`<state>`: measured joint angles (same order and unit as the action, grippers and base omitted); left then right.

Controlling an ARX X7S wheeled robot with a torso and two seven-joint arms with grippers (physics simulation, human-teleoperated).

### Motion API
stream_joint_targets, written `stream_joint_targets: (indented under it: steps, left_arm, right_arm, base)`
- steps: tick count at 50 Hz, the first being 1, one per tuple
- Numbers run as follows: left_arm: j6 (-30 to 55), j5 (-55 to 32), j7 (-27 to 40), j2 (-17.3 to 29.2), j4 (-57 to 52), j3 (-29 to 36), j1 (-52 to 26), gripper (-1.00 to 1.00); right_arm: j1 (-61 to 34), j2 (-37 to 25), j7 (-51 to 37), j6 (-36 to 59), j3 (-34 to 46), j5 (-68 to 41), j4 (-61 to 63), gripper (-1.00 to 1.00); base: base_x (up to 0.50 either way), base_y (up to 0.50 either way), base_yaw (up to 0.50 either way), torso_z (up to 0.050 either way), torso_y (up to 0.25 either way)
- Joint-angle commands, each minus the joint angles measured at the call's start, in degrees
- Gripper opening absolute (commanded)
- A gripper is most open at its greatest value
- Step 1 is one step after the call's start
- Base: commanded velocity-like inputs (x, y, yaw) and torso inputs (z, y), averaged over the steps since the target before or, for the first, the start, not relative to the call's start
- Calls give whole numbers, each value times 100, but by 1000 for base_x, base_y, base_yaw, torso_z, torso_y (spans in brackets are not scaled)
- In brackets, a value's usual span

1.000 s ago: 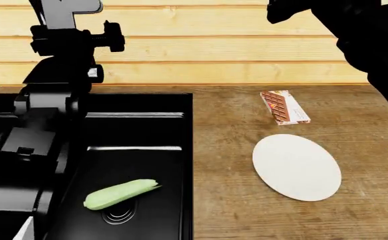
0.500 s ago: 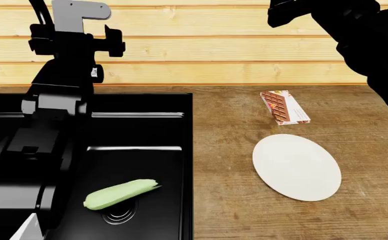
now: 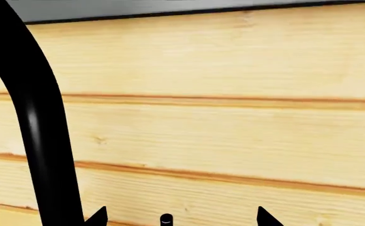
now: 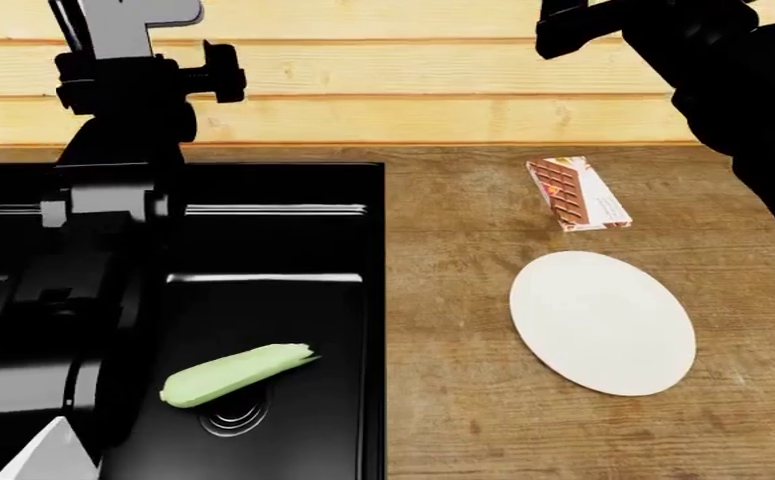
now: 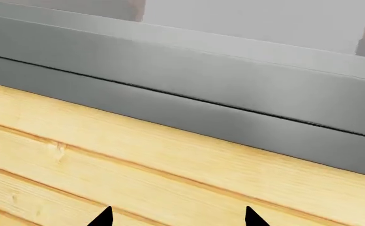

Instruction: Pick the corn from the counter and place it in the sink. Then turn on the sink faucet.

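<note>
The pale-green corn (image 4: 234, 374) lies in the black sink's (image 4: 280, 172) near basin, next to the ringed drain (image 4: 236, 420). My left arm (image 4: 114, 190) reaches over the sink toward the wall, and its gripper's tips are cut off at the top of the head view. In the left wrist view the faucet's black gooseneck (image 3: 37, 117) rises beside my left gripper (image 3: 181, 219). That gripper is open, with the slim lever's tip (image 3: 165, 219) between its fingertips, touching neither. My right gripper (image 5: 179, 219) is open and empty, raised facing the wooden wall.
A white plate (image 4: 603, 322) and a chocolate bar in its wrapper (image 4: 577, 193) lie on the brown counter (image 4: 467, 400) to the right of the sink. The plank wall (image 4: 401, 90) stands behind. My right arm (image 4: 747, 100) hangs over the counter's far right.
The head view has shifted a little, so the counter's things sit slightly higher in it. My left wrist has moved a little to the left near the faucet. The corn has not moved.
</note>
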<state>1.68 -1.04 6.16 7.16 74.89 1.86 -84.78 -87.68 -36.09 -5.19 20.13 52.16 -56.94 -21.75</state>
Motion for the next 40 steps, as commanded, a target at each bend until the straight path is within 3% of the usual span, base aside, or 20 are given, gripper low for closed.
stream_joint_targets:
  steps: [1, 12, 18, 40]
  left_arm:
    - [-29, 71, -52, -26, 9, -166, 15, 100]
    - [-66, 73, -28, -31, 9, -177, 28, 100]
    - [-110, 84, -23, -33, 9, -172, 40, 100]
    - [-78, 90, 41, -41, 9, -136, 3, 100]
  right_arm:
    - [38, -8, -5, -8, -5, 1, 18, 100]
    - [59, -22, -11, -1, -11, 0, 52, 100]
    - [68, -21, -3, -2, -15, 3, 33, 100]
    - [54, -13, 35, 7, -26, 23, 16, 100]
  base:
    - [0, 0, 0, 0, 0]
    - [0, 0, 0, 0, 0]
    - [0, 0, 0, 0, -218]
    - [0, 0, 0, 0, 0]
